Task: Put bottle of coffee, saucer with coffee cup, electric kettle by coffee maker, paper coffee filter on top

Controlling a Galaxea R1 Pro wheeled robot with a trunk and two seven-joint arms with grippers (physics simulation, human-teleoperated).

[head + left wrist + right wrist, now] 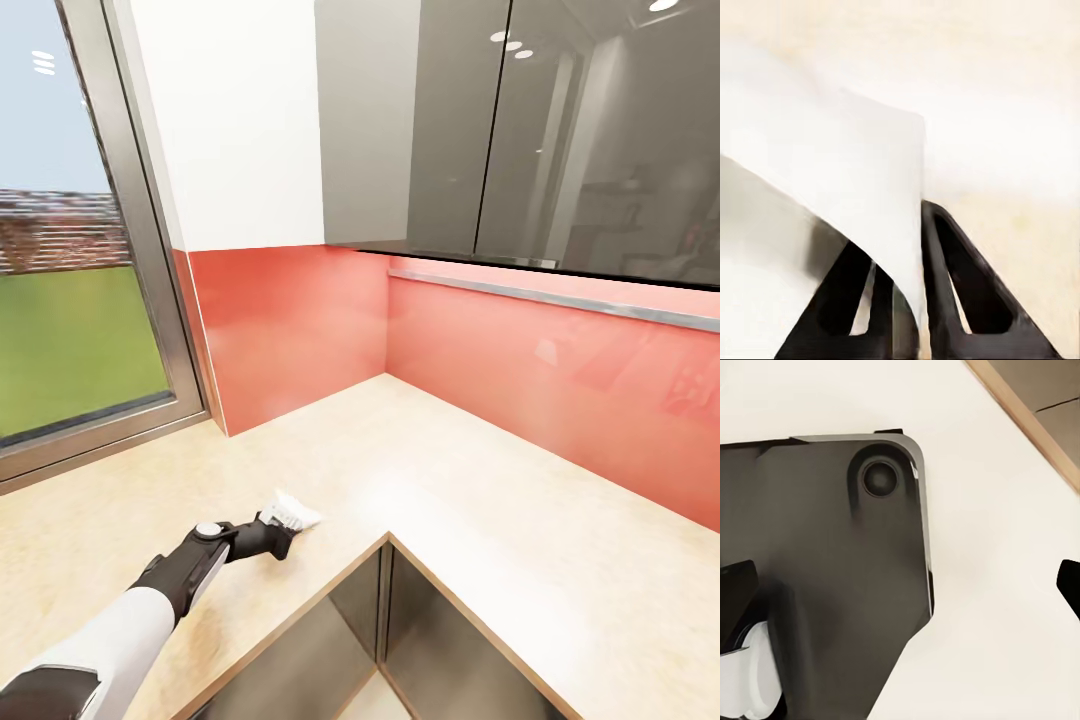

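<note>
The paper filter is thin white paper, very light and soft, likely to crease or slip if squeezed hard, so a pinch on its edge looks safest. It sits low over the light-coloured countertop near the inner corner of the L, and whether it touches the surface cannot be told. The left gripper is clamped on the sheet, one black finger on each side. The left arm reaches forward, low and nearly level. The right gripper's state cannot be told.
</note>
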